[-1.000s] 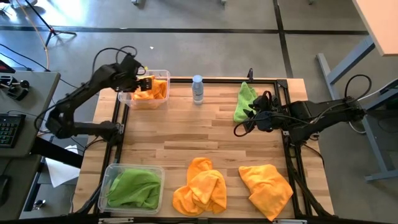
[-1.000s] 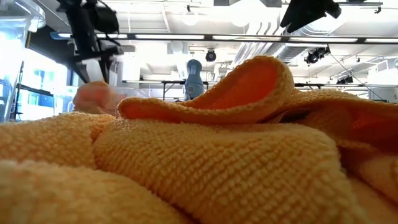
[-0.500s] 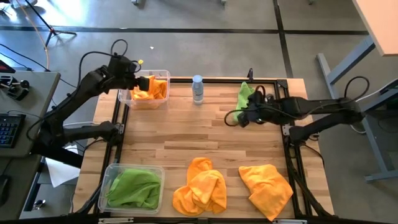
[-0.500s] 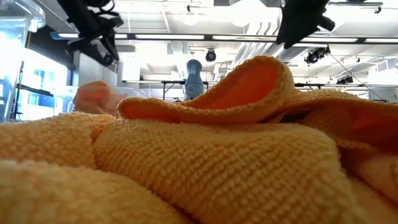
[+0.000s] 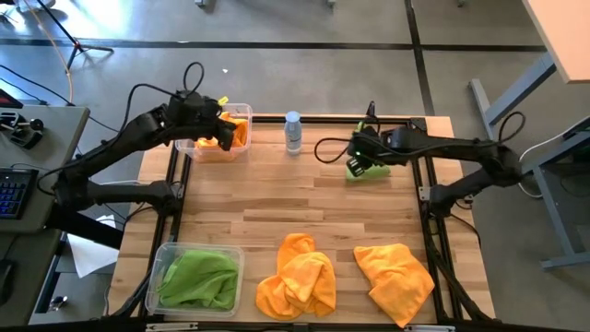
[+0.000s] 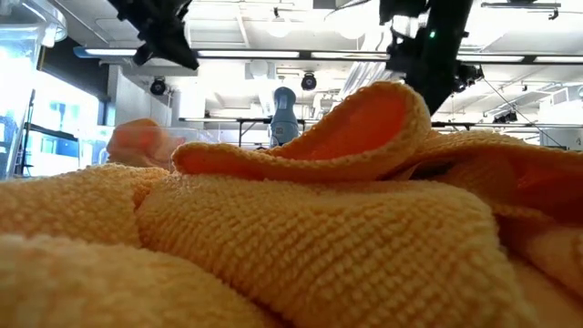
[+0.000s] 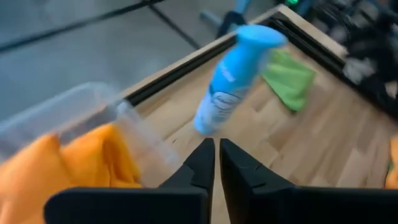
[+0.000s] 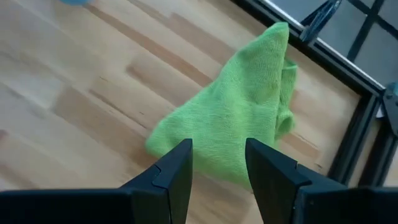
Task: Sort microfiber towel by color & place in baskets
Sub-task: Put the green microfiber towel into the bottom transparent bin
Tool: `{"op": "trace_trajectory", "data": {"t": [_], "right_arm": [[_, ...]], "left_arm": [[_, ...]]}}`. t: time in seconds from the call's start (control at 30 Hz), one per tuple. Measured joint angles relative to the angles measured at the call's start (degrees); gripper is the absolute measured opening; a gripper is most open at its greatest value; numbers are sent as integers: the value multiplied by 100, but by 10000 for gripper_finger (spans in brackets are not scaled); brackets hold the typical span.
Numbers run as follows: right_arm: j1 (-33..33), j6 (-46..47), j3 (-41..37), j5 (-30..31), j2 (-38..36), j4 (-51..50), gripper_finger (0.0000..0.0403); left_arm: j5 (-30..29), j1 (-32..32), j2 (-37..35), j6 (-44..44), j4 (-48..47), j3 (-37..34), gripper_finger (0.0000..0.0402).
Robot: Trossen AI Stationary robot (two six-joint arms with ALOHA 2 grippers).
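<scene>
L gripper (image 5: 224,135) fingers clenched, empty, by orange bin (image 5: 241,152); R gripper (image 5: 358,162) fingers released over green towel (image 8: 236,124) near desk (image 5: 277,198) far edge.

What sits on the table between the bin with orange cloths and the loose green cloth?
A small water bottle, seen in the high view.

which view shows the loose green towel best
The right wrist view: the green towel lies mid-view, crumpled on bare wood. The high view has the right pincer partly over it; the left wrist shows it small; the low view shows none.
</scene>
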Motion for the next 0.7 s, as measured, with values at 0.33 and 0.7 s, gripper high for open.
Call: {"op": "trace_trajectory", "data": {"t": [0.33,0.7], "right_arm": [[-710,-1641,-2,-766,954,5,144],[-1428,-2160,-4,-1530,1861,198,144]], "left_arm": [[0,-522,2,981,16,0,3],[2,-553,2,758,8,0,3]]}}
